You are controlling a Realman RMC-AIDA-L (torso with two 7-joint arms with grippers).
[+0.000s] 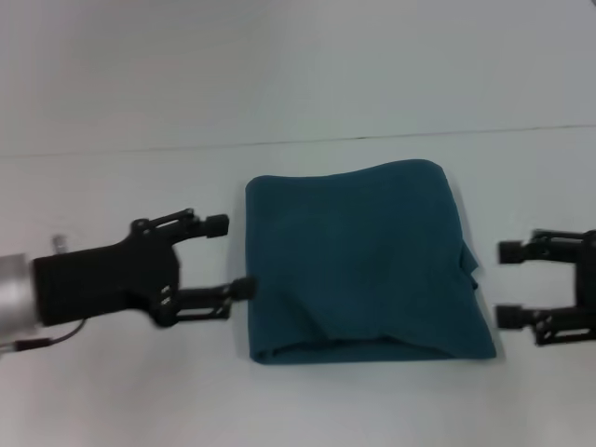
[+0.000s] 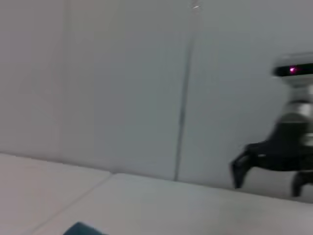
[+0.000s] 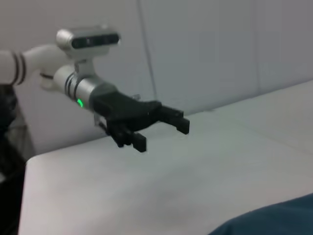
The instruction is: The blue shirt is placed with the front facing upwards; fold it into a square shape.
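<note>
Lying folded into a rough square (no lettering showing), the blue shirt [image 1: 363, 265] rests on the white table [image 1: 112, 391]. Left gripper [image 1: 231, 256] and right gripper [image 1: 510, 284] flank it, both spread, holding nothing.

The bench [image 1: 112, 400] has a plain white, matte surface under even, diffuse light. A thin dark seam [image 1: 391, 137] crosses it at the far side. Behind it stands a pale grey panelled wall [image 2: 122, 83] with one vertical joint [image 2: 183, 98].
</note>
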